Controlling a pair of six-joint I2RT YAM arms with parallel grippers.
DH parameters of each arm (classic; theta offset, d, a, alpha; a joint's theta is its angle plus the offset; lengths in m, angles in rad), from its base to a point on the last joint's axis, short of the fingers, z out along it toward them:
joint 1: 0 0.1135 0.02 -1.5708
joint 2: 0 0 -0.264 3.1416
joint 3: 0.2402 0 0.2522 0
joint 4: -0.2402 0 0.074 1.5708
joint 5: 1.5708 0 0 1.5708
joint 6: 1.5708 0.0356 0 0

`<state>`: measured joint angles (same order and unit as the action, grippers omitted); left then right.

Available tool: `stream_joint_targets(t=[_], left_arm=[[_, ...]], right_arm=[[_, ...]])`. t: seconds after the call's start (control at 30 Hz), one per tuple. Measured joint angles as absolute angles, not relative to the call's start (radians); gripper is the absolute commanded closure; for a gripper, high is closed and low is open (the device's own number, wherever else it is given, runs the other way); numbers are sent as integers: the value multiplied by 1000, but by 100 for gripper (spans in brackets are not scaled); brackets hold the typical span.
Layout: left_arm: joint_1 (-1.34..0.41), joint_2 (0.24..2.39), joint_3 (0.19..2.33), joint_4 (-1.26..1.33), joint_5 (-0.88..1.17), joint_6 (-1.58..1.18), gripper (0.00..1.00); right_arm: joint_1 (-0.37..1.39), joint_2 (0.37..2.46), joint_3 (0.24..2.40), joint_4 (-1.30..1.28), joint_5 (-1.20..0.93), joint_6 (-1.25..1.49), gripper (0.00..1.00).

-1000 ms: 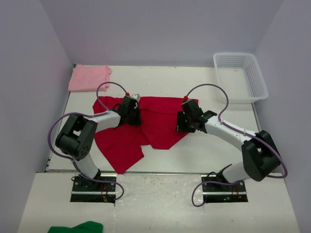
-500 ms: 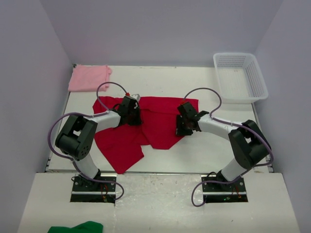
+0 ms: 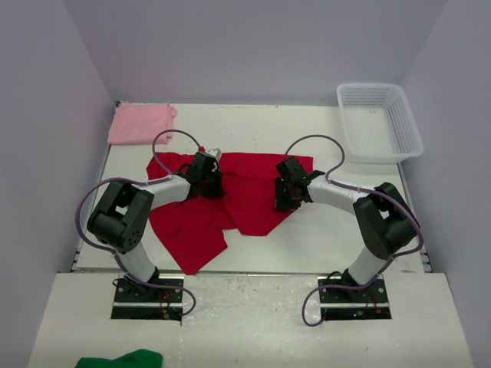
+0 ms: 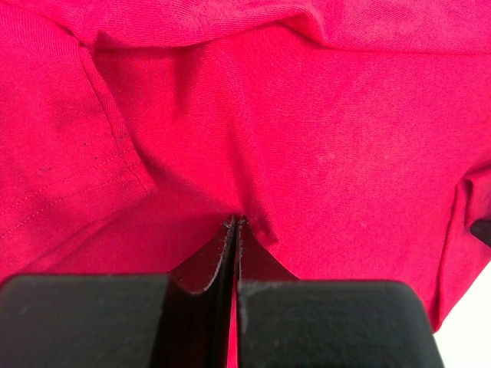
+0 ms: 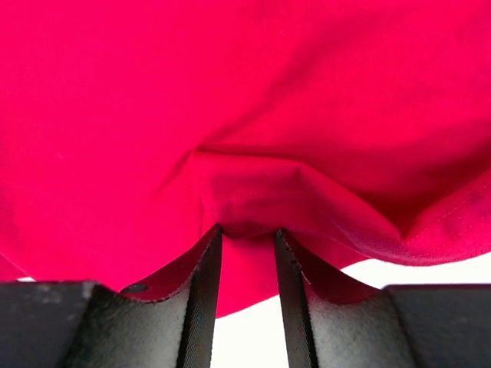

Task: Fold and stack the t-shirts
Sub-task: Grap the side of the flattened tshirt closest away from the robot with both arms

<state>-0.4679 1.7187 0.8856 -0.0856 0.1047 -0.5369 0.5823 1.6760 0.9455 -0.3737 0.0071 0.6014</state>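
Observation:
The crimson red t-shirt (image 3: 249,192) lies spread and rumpled on the white table between my two arms. My left gripper (image 3: 213,184) rests on its left part. In the left wrist view the left gripper (image 4: 235,222) is shut on a thin ridge of red cloth (image 4: 322,138). My right gripper (image 3: 285,196) is at the shirt's right edge. In the right wrist view the right gripper (image 5: 247,230) has its jaws narrowly apart, around a bunched fold of the red shirt (image 5: 253,115). The pale pink t-shirt (image 3: 142,123) lies folded at the table's far left corner.
A white mesh basket (image 3: 415,136) stands at the far right corner. A green cloth (image 3: 123,359) lies on the near ledge, bottom left. Purple walls close in the table on three sides. Bare table shows beside the right gripper (image 5: 253,337).
My right arm has swung left, folding in more at the elbow, and its gripper now sits further over the red shirt's right edge. The left arm has not moved.

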Motion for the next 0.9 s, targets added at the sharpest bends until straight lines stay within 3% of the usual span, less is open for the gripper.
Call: stream_joint_targets(t=[0.23,0.37,0.47,0.63,0.9], left_arm=[[-468,1719,885,-84,109,-535,100],[-468,1719,884,-81,112,-533,100],[-468,1719,879,-73,119,-531,100],[-468,1720,878,-68,126,-530,100],[-469,1721,877,-62,129,-530,100]], right_arm=[[583,1709,982,-374,7,601,73],[583,1715,989,-376,7,597,83],[585,1715,990,-379,8,598,83],[601,1715,990,-382,10,598,73],[609,1714,1004,-404,13,594,73]])
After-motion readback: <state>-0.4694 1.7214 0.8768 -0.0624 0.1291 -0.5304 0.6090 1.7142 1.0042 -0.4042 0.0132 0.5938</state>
